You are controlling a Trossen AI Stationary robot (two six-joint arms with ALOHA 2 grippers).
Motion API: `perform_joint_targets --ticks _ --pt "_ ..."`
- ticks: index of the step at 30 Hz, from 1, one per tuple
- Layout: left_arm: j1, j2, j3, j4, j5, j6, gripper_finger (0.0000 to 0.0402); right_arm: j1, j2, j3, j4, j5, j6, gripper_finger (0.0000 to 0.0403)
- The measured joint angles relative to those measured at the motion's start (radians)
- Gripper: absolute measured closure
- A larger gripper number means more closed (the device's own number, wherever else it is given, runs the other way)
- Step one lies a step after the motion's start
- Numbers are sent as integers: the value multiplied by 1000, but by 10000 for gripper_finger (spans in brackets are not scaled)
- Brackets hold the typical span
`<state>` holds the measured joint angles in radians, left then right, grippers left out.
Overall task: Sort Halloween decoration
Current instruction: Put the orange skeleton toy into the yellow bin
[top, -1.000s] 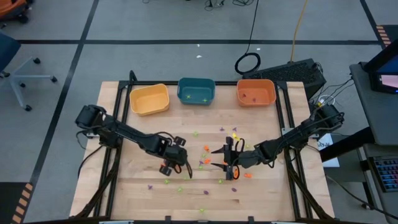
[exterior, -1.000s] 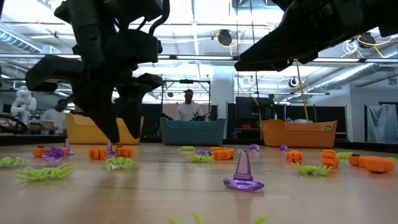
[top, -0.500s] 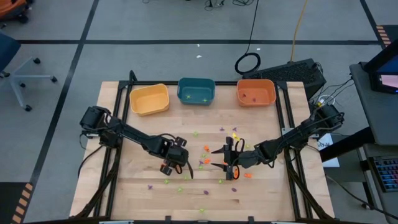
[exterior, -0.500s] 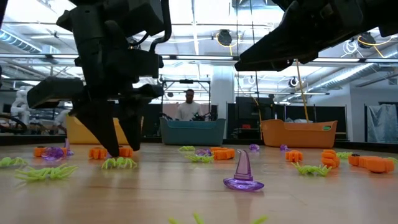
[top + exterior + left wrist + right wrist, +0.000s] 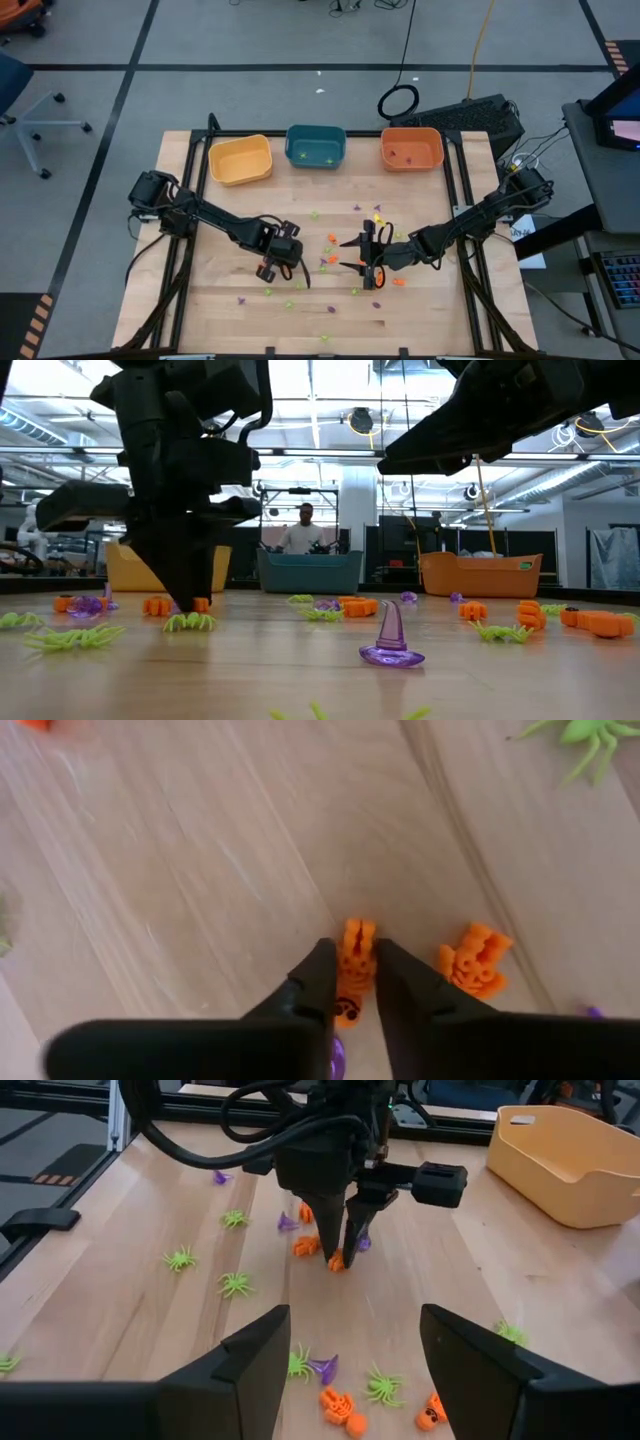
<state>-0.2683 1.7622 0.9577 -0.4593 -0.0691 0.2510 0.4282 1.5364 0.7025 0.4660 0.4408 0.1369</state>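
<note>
Tiny orange, green, purple trinkets, scattered across tabletop

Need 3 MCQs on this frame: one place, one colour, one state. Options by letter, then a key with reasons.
1. Where does the small teal plastic bin stand?
A. between the yellow bin and the orange bin
B. at the table's near edge
C. left of the yellow bin

2. What colour is the small trinket between the left gripper's fingers?
A. purple
B. light green
C. orange

3. How is the right gripper set?
A. shut on a spider
B. open, holding nothing
C. shut, empty

Key: 1 A, the high view shows the three bins in a row, teal in the middle. 2 C, the left wrist view shows an orange piece between the fingers. 3 B, the right wrist view shows its fingers wide apart with nothing between.
</note>
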Motion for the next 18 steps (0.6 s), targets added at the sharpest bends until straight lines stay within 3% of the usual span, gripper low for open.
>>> perform_joint_targets --ticks 4,18 --pt "0 0 0 1 0 -2 390 1 0 0 0 0 1 193" --pt "1 -82 10 -11 -49 -36 380 20 0 1 -7 1 8 193"
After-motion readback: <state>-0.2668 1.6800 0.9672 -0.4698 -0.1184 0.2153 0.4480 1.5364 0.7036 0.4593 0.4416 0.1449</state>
